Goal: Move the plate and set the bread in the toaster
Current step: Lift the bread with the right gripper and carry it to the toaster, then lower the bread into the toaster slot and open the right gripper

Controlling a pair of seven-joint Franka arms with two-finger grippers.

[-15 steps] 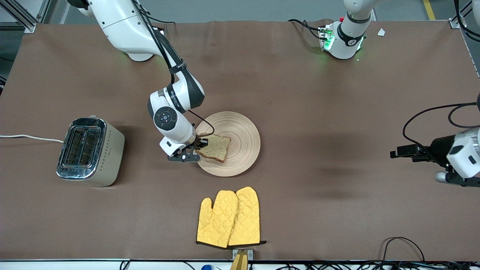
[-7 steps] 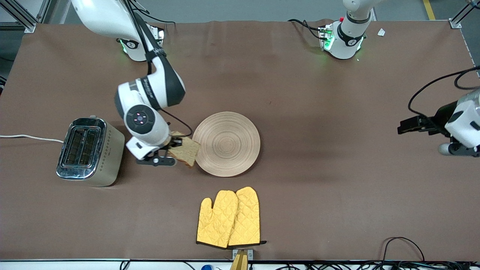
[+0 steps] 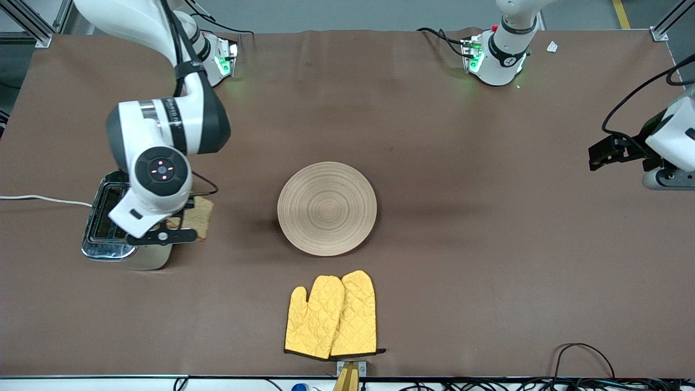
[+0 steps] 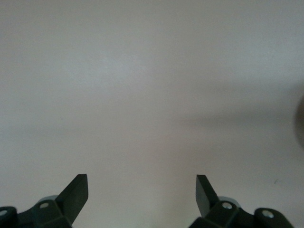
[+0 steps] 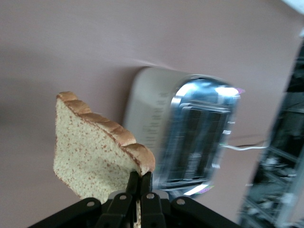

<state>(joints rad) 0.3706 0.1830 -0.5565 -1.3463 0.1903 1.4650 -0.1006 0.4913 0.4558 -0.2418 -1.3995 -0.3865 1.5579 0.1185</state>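
Right gripper point(image 3: 175, 228) at middle left of the front frame, up over the toaster point(image 3: 108, 222), pinched narrow on one edge of the bread point(image 3: 196, 217); in the right wrist view, slice point(image 5: 97, 149) held upright above clamped fingers point(image 5: 133, 187), toaster's chrome top point(image 5: 202, 137) with both slots just beside it. Plate point(image 3: 327, 208) bare at frame centre, flat on the table point(image 3: 488, 244). Yellow oven mitts point(image 3: 331, 316) lower centre. Left gripper point(image 3: 600, 153) rising at right edge, spread wide over bare table, nothing between its fingers point(image 4: 76, 192).
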